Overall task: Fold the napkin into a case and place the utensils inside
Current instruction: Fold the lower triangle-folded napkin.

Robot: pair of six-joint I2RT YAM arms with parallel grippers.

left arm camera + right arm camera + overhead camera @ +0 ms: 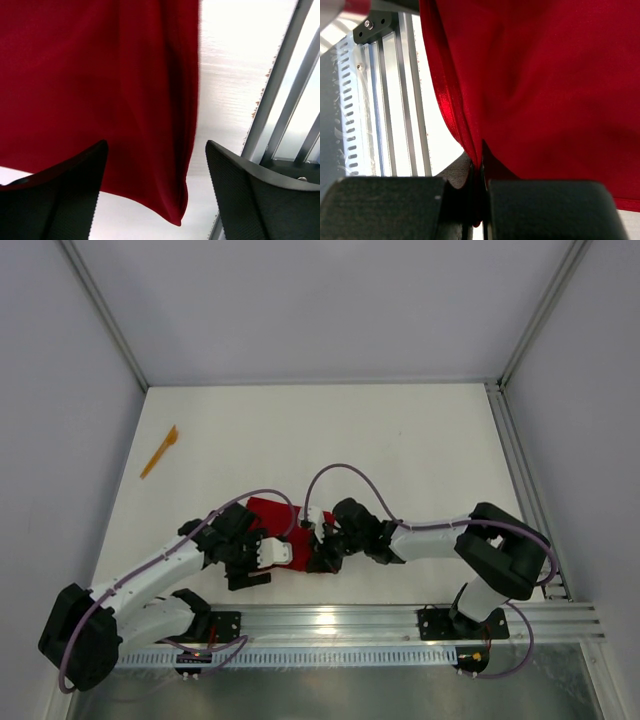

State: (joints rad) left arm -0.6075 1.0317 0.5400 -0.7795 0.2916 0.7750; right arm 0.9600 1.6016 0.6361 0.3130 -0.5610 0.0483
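The left tool (156, 150) is standing wide open, gripping nothing, its two fingers straddling the near edge of the napkin (90, 75). Just beside it, the right tool (481, 170) is clamping shut on a bunched fold of the same red cloth. The napkin is lying on the bench (400, 440) between the two tools, and its corner is lying clear of the metal rail (400, 625) behind them.

With only one tool holding, any tug from the right tool is likely to drag the whole cloth and spill the layers. The open left fingers could also snag the top layer on lifting.

I am counting two tools, one napkin, and one orange utensil (160, 452). The utensil is lying well apart, far out beyond the left tool, and no second piece is showing.
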